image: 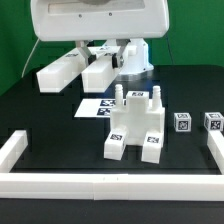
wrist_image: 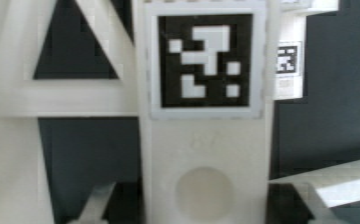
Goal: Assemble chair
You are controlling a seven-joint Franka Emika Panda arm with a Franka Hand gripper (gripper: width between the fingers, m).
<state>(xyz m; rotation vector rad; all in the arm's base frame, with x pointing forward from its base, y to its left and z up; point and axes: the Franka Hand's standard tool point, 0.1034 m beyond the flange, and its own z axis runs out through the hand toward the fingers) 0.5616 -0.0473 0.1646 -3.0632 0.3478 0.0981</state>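
The wide black table top [image: 40, 125], framed by long thin white rails [image: 110, 183], carries the chair as loose chunky white plastic pieces. A pegged block group [image: 135, 130] stands in the middle, two long bars [image: 60, 72] are held up in the claw behind it toward the exterior view's left, and two small tagged cubes [image: 183, 122] sit at its right. In the wrist view a tagged white bar [wrist_image: 203, 150] is pinched in the claw [wrist_image: 209, 205].
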